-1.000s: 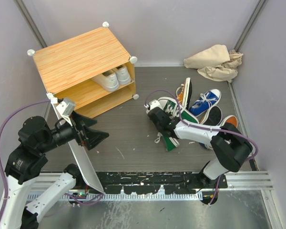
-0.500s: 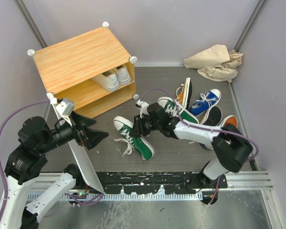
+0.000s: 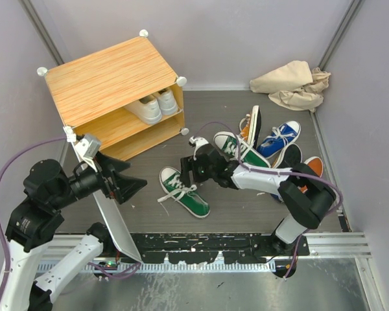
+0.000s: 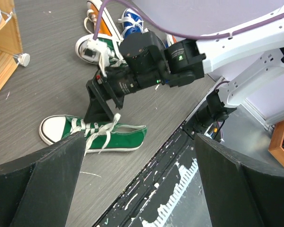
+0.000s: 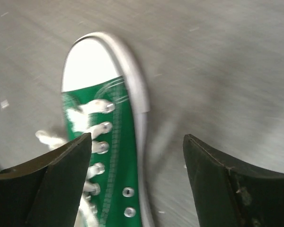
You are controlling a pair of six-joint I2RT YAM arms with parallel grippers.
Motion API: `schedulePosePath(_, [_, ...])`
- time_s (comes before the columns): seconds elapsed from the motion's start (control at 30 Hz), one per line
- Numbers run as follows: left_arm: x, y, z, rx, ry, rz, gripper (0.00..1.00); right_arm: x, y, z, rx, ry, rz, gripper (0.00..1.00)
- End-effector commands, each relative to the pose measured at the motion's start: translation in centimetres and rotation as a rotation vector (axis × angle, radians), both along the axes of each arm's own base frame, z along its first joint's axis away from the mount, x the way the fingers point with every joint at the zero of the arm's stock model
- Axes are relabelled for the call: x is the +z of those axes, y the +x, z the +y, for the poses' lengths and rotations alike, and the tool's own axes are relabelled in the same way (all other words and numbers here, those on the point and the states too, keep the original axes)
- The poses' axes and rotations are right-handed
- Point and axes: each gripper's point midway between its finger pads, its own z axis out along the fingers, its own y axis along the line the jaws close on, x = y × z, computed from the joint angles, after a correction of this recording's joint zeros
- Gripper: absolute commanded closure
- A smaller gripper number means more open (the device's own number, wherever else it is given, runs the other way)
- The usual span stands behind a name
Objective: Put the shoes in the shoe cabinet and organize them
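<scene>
Right wrist view has my right jaws spread wide and gripping nothing, one finger on either side of a green shoe [image 5: 109, 156] that lies sole-down on the table [image 5: 217, 71] beneath them. That shoe sits near the open front of the shoe cabinet [image 3: 107, 71], outside it and just beyond its swung-out door [image 3: 113, 223]. My left jaws, close by that door, are parted too and empty. Inside the cabinet, the upper shelf holds a white pair [image 3: 154, 105]; the lower compartment shows no shoe that I can see. Well to the right of the cabinet, the other green shoe [image 3: 240, 150], a blue shoe [image 3: 280, 139] and an orange shoe [image 3: 244, 131] lie heaped together. I judge the job barely begun: one pair stowed, everything else yet to go in.
</scene>
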Motion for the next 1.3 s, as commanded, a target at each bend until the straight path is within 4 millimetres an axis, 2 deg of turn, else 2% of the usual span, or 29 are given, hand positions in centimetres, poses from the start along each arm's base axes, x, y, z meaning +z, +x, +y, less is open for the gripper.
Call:
schedulePosePath(0.0, [0.6, -0.1, 0.1, -0.003, -0.006, -0.052, 0.01, 4.1, 5.1, -6.9, -0.219, -0.314, -0.289, 0.15])
schedulePosePath(0.17, [0.5, -0.4, 0.1, -0.013, -0.009, -0.054, 0.01, 6.4, 6.8, -12.7, -0.373, -0.563, -0.413, 0.10])
schedulePosePath(0.3, [0.4, -0.5, 0.2, -0.011, -0.012, -0.060, 0.00, 5.6, 7.6, -16.8, -0.444, -0.790, -0.422, 0.11])
schedulePosePath(0.47, [0.3, -0.8, 0.5, -0.005, -0.009, -0.063, 0.00, 4.6, 8.0, -18.9, -0.463, -0.966, -0.446, 0.11])
schedulePosePath(0.73, [0.3, -1.1, 0.8, 0.003, -0.007, -0.066, 0.00, 2.4, 9.1, -21.5, -0.502, -1.140, -0.447, 0.15])
schedulePosePath(0.8, [0.4, -1.2, 0.9, 0.006, -0.002, -0.067, 0.00, 1.7, 9.2, -22.0, -0.509, -1.178, -0.437, 0.22])
schedulePosePath(0.9, [0.3, -1.4, 1.1, 0.012, 0.007, -0.071, 0.00, 0.8, 9.4, -22.6, -0.520, -1.212, -0.413, 0.50])
schedulePosePath(1.0, [0.2, -1.5, 1.4, 0.017, 0.013, -0.077, 0.00, 0.1, 9.5, -22.7, -0.513, -1.229, -0.394, 0.63])
schedulePosePath(1.13, [0.5, -1.7, 1.6, 0.023, 0.013, -0.090, 0.01, 0.7, 9.7, -22.8, -0.528, -1.232, -0.396, 0.91])
schedulePosePath(1.2, [0.7, -1.8, 1.7, 0.023, 0.009, -0.096, 0.01, 1.5, 9.7, -22.2, -0.518, -1.190, -0.393, 0.98])
schedulePosePath(1.27, [0.9, -1.9, 1.7, 0.026, 0.005, -0.099, 0.01, 2.6, 9.6, -20.8, -0.476, -1.107, -0.387, 0.99])
